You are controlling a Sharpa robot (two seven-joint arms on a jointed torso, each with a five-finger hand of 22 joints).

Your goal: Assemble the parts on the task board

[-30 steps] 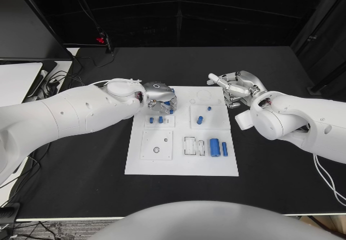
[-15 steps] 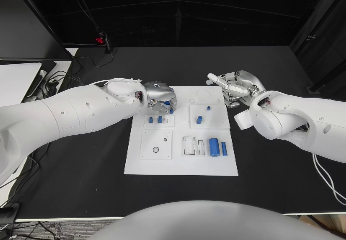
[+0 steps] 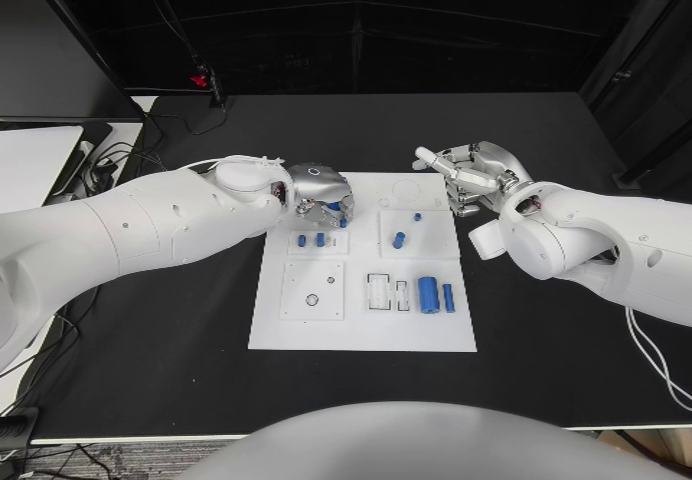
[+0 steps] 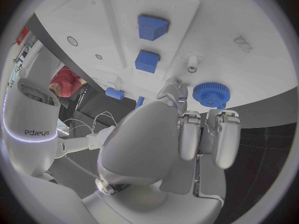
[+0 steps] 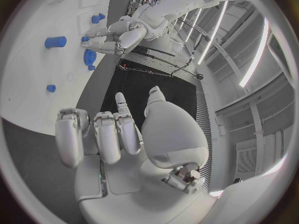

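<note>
Head view: white board [image 3: 361, 330] at centre of the black bench [image 3: 173, 370].

Left robot hand [image 3: 317, 192]: over the board's upper left corner. In the left wrist view its fingers [image 4: 190, 134] are curled, and a blue gear [image 4: 210, 93] sits at the fingertips against the board; whether it is pinched or only touched, I cannot tell.

Right robot hand [image 3: 469, 175]: at the board's upper right edge, fingers [image 5: 99, 134] apart and holding nothing, as the right wrist view shows.

Parts on the board, head view:
- two small blue pieces [image 3: 310, 240], left of centre, on a raised strip;
- one blue piece [image 3: 401, 240] and a smaller peg [image 3: 418, 216], right of centre;
- large cylinder [image 3: 428, 293] and slim cylinder [image 3: 450, 297], lower right, lying loose beside open slots [image 3: 381, 292].

Progress, judged: early. The gear looks to be the step in hand; the cylinders, and seemingly the smaller pieces, remain to be fitted.
</note>
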